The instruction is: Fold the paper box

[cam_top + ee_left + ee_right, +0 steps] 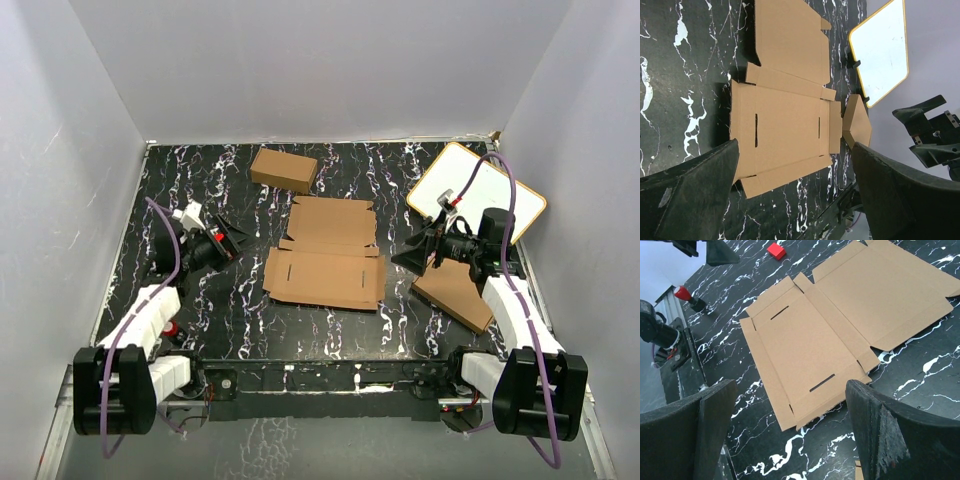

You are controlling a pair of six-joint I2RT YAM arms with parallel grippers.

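Observation:
The paper box lies flat and unfolded in the middle of the black marbled table, its flaps, tabs and two slots spread out. My left gripper hovers just left of the sheet, open and empty. In the left wrist view the paper box fills the space beyond my open left gripper. My right gripper hangs just right of the sheet, also open and empty. The right wrist view has the paper box below and ahead of the wide-apart fingers of my right gripper.
A small chunky brown carton stands at the back. A white board with a yellow rim lies at the back right. A flat brown carton lies under my right arm. A small red block sits left of the sheet. White walls enclose the table.

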